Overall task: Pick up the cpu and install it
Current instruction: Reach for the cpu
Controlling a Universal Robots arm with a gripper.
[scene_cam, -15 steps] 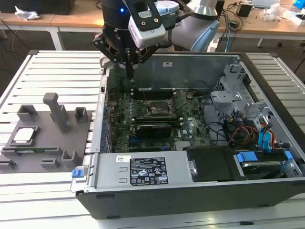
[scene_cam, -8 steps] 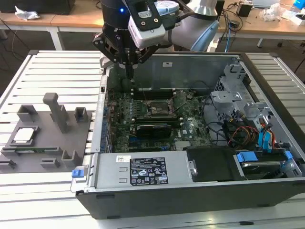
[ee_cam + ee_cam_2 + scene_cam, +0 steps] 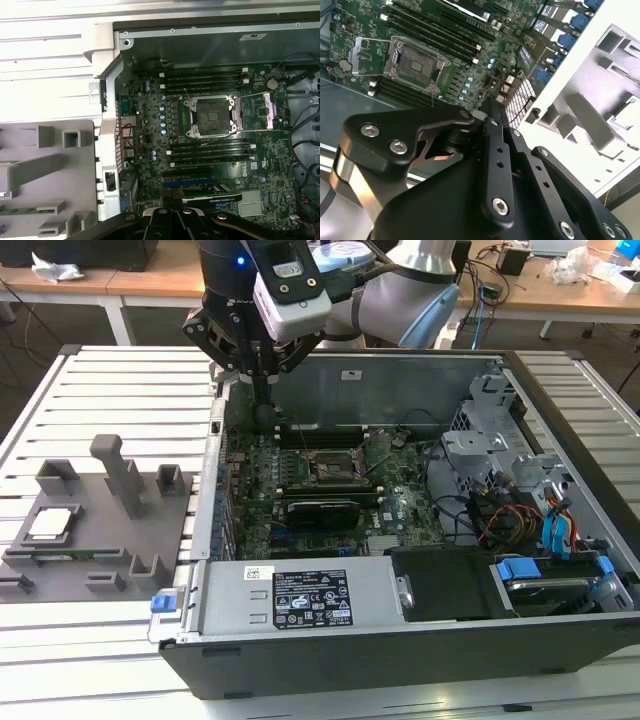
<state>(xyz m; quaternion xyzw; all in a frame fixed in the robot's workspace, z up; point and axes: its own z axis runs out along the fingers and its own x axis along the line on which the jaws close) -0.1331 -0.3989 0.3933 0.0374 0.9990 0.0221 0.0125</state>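
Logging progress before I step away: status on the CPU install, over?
Gripper shut and empty, above the open computer case. CPU lying on grey fixture, untouched. Socket open and empty, nothing over it.

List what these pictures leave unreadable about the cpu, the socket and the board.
- The cpu on the gray tray, exterior view: too small to tell its corner mark or which way it is turned.
- The socket contacts, both wrist views: too fine to judge bent or clean.
- The motherboard, second wrist view: its near part is hidden behind the gripper.
- The tray's outer part, first wrist view: cut off by the picture's edge.
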